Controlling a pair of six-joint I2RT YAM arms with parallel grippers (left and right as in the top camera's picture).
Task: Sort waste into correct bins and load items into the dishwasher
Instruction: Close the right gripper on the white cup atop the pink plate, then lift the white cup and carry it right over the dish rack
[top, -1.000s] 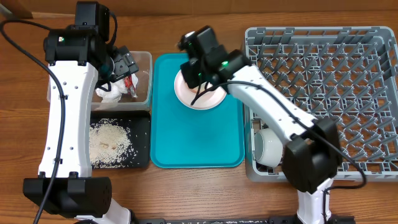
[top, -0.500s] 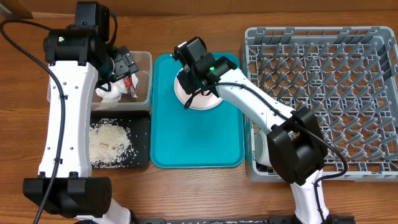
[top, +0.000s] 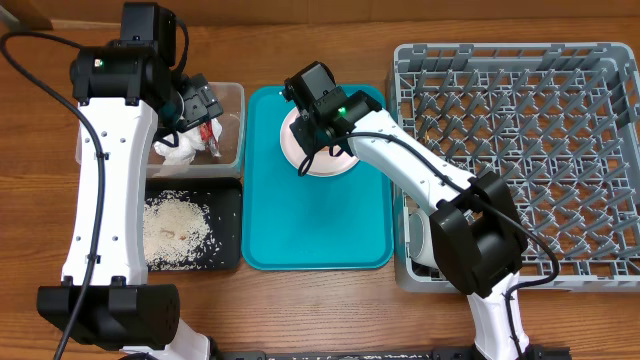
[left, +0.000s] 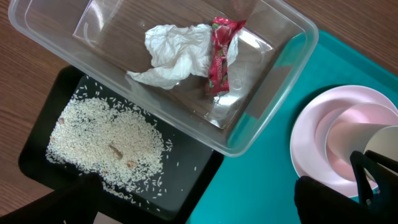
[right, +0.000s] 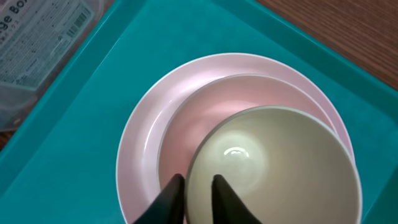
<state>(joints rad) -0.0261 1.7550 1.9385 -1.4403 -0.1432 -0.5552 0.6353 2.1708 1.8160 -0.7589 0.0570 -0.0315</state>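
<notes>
Crockery, seen from overhead: the cup (right: 273, 168) sits on the plate (top: 298, 158) on the teal tray (top: 310, 225), under the right gripper (top: 318, 135). The rack (top: 520, 130) beside it has free pegs, and its wall is the edge to clear.

Left wrist view: the left gripper (left: 199, 194) hangs wide apart over the tub (left: 280, 87).

Right wrist view: the fingers (right: 169, 200) straddle the cup's rim closely, but whether they bite cannot be told. The cup looks stiff, light, glazed, probably slick and breakable. Its rim is the hold, and the plate might drag along.
</notes>
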